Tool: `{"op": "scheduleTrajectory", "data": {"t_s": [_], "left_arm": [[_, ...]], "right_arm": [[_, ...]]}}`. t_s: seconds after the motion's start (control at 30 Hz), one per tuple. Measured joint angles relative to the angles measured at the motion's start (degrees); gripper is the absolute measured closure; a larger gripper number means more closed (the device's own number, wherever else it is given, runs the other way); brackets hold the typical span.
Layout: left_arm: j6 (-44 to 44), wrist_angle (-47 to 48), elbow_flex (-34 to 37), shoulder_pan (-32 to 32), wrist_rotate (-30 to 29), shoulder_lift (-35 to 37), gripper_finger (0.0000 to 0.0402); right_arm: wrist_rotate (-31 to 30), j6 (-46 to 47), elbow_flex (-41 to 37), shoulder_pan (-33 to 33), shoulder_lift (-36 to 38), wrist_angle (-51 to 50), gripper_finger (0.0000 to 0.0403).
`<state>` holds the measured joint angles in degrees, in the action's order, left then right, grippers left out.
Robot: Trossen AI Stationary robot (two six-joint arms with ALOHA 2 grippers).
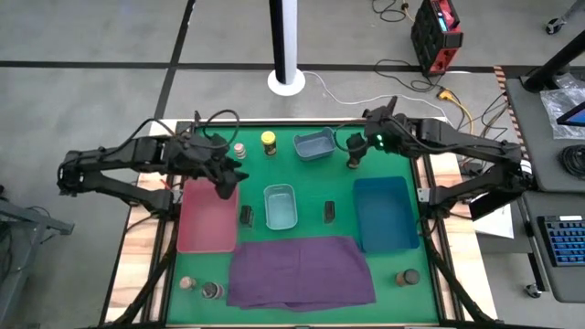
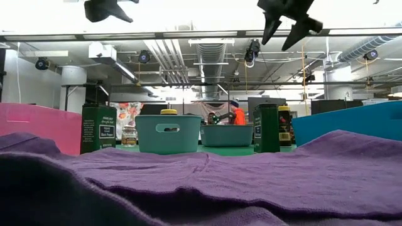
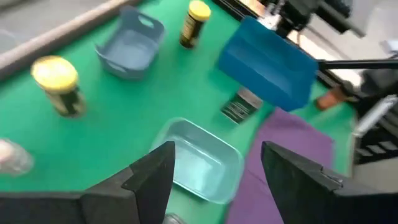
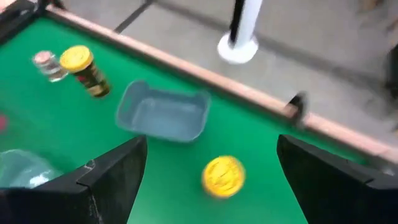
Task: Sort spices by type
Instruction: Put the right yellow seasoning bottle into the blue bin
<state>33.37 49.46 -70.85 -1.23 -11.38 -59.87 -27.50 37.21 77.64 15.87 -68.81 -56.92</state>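
Note:
Spices stand about the green table: a yellow-lidded jar (image 1: 268,142) and a pink-topped jar (image 1: 239,149) at the far side, another yellow-lidded jar (image 1: 352,165), two dark tins (image 1: 246,215) (image 1: 329,211) upright beside the light bin, two jars (image 1: 211,291) near left, and one (image 1: 408,277) near right. My left gripper (image 1: 224,185) (image 3: 216,168) hovers open over the red tray's far right corner. My right gripper (image 1: 355,151) (image 4: 211,168) hangs open, high above the yellow-lidded jar (image 4: 222,176). Its fingers show raised in the low view (image 2: 289,25).
A red tray (image 1: 206,219) lies left, a light bin (image 1: 280,206) in the middle, a grey-blue bin (image 1: 314,144) at the far side and a blue bin (image 1: 384,213) right. A purple cloth (image 1: 300,270) covers the near middle. Bare green mat shows between the bins.

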Motion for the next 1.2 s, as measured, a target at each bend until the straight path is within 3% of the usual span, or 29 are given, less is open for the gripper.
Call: {"op": "scheduleTrajectory", "data": {"t_s": [0.1,0.37,0.57,1.2], "left_arm": [[-3.45,0.28,-1.78,0.00,-1.54,-0.26,0.0178],[-8.06,2.67,-4.21,0.00,-7.08,2.60,0.0178],[-7.84,4.22,-3.58,0.00,-9.74,6.36,0.0178],[-10.38,6.01,-3.30,0.00,-13.74,11.49,0.0178]], "right_arm": [[6.65,2.73,1.88,3.32,-3.61,-1.06,0.0053],[14.14,2.86,9.57,12.14,-18.65,-13.11,0.0053],[21.82,1.79,10.37,15.20,-26.14,-15.84,0.0053],[22.44,1.70,10.37,18.12,-34.98,-15.18,0.0053]]}}
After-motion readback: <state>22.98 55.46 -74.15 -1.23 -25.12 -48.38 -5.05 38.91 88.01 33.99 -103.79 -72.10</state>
